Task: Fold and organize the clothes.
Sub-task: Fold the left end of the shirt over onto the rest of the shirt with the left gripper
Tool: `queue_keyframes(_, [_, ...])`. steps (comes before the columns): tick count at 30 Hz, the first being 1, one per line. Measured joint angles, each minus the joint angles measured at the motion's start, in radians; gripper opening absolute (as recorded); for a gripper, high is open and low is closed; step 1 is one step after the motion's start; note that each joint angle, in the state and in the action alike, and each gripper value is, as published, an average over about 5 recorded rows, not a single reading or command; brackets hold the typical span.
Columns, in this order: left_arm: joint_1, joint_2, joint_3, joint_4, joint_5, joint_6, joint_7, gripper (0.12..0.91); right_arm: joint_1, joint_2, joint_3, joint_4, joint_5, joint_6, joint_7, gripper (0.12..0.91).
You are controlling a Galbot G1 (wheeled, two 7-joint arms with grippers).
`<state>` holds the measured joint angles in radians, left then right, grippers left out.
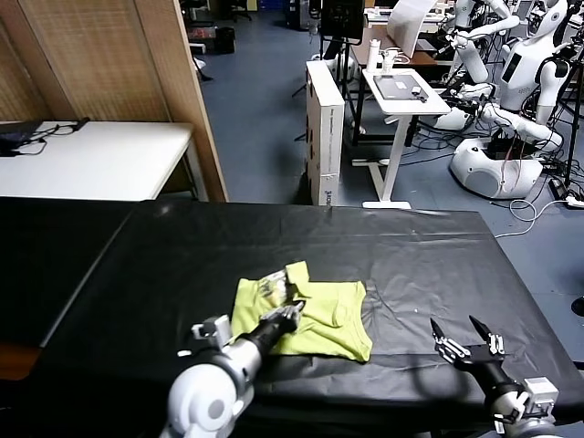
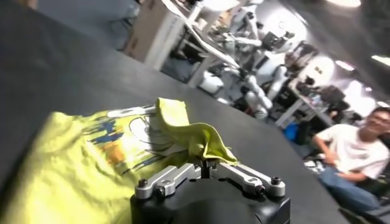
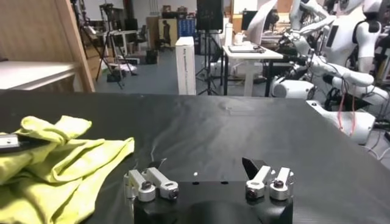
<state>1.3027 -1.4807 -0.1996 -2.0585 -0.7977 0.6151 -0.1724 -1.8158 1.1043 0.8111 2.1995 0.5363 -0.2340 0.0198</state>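
— What's closest to you, and what are your grippers doing?

— Closest to you, at the near edge of the table, your left gripper [image 1: 290, 315] has its fingers pressed together on a raised fold of the lime yellow-green short-sleeved cotton T-shirt [image 1: 324, 319]; in the left wrist view that pinched flap [image 2: 198, 137] stands up just above the fingertips. Your right gripper [image 1: 464, 336] hovers low over the bare cloth near the front right, fingers spread wide, holding nothing and well apart from the shirt.

— And where does the shirt lie?

— You have it bunched and partly folded on the black tablecloth [image 1: 164, 265], left of the table's middle and toward the near edge. A printed patch [image 2: 122, 137] shows on the upturned part. From the right wrist view the crumpled shirt [image 3: 61, 164] sits off to one side with open black cloth between it and the spread fingers.

— What's beyond the table?

— You can see a white cardboard box [image 1: 325, 128] on the blue floor, a small white stand table [image 1: 401, 91] beside it, and white humanoid robots [image 1: 511, 82] farther back on the right.
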Motion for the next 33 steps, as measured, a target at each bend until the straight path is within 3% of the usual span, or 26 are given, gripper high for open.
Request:
queue_keyframes(7, [0.014,-0.014,0.014,0.005,-0.002,-0.001,0.0,0.196,0.006,0.007,-0.022,-0.003,-0.014,-0.001,0.0,0.907])
queue_keyframes(10, [0.016,-0.023,0.025,0.005,0.007,-0.002,0.0,0.326,0.004,0.01,-0.028,-0.002,-0.021,-0.001,0.0,0.907])
queue_keyframes(17, [0.012,-0.049,0.04,0.029,0.022,-0.007,-0.001,0.768,0.001,0.01,-0.03,0.002,-0.024,-0.001,0.0,0.907])
queue_keyframes(20, [0.017,-0.06,0.045,0.041,0.028,-0.011,-0.001,0.88,0.002,0.009,-0.033,0.002,-0.026,-0.001,0.0,0.907])
queue_keyframes(33, [0.014,-0.099,0.044,0.096,0.054,-0.026,0.002,0.907,0.012,-0.006,-0.059,0.004,-0.042,-0.003,0.001,0.907])
